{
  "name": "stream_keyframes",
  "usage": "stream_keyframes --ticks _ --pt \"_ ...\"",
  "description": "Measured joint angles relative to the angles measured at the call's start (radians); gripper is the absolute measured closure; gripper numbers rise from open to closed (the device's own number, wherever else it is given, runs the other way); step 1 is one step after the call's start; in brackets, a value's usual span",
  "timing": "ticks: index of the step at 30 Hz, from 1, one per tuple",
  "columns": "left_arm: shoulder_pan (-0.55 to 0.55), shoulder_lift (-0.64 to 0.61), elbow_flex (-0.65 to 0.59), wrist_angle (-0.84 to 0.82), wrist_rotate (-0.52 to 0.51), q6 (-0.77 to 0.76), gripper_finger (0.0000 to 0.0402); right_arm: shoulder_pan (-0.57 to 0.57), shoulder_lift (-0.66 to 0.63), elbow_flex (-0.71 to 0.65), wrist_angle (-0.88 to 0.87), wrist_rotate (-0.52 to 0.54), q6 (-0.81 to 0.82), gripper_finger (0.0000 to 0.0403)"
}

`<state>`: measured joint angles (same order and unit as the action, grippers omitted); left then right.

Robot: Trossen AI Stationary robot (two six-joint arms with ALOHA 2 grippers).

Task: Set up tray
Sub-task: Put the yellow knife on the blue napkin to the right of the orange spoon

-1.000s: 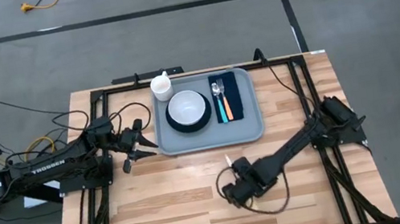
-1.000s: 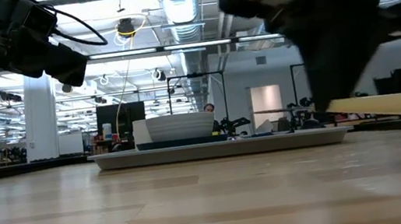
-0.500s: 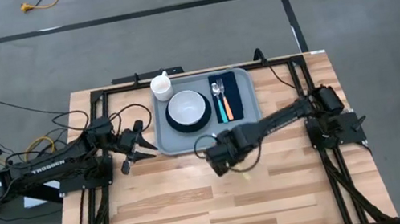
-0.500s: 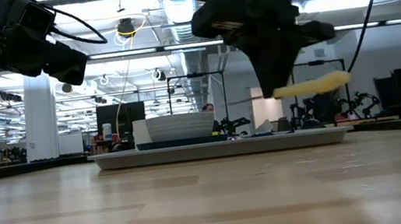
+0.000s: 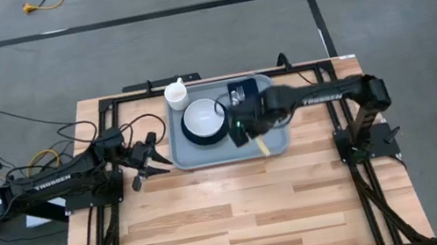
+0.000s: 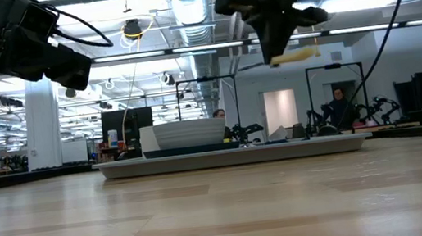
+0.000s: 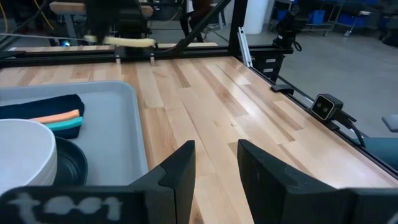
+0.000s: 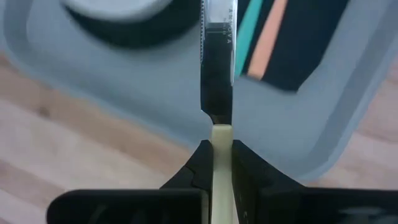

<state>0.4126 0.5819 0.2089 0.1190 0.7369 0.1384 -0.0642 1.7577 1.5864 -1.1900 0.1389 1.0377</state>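
The grey-blue tray (image 5: 206, 153) lies at the table's far middle. On it stand a white bowl (image 5: 203, 118) in a dark dish and a dark napkin (image 8: 305, 43) bearing cutlery with a teal handle (image 8: 249, 31) and an orange handle (image 8: 268, 43). My right gripper (image 5: 242, 127) hangs above the tray's near right part, shut on a knife (image 8: 216, 74) with a cream handle (image 5: 262, 146). My left gripper (image 7: 216, 155) stands open, raised off the table just left of the tray, with nothing between its fingers. My right gripper pinches the knife's cream handle (image 8: 221, 140) between its two fingers, close to where the blade begins. The fingers come from above, pointing steeply down. The knife lies about level and lifted clear above the tray, its handle's free end (image 6: 295, 56) sticking out past the gripper.
A white cup (image 5: 175, 94) stands at the tray's far left corner. Black frame rails (image 5: 102, 115) run along the table's left, right and far sides. Bare wood (image 5: 234, 218) fills the table's near half.
My right gripper has swung from the table's near middle toward the far edge and up, carrying the knife, and now hangs over the tray beside the bowl. The knife has risen with it and stayed about level.
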Motion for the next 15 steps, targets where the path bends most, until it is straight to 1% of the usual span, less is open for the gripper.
stream_keyframes --ticks 5,12,15 --pt "0.0 0.0 0.0 -0.003 0.0 0.006 0.0294 -0.128 0.01 0.0 0.021 -0.01 -0.08 0.0386" --pt "0.0 0.0 0.0 -0.003 0.0 0.007 0.0294 -0.339 0.104 -0.004 0.046 -0.044 -0.201 0.0385" --pt "0.0 0.0 0.0 -0.009 0.002 0.007 0.0294 -0.408 0.145 -0.003 0.111 -0.08 -0.229 0.0385"
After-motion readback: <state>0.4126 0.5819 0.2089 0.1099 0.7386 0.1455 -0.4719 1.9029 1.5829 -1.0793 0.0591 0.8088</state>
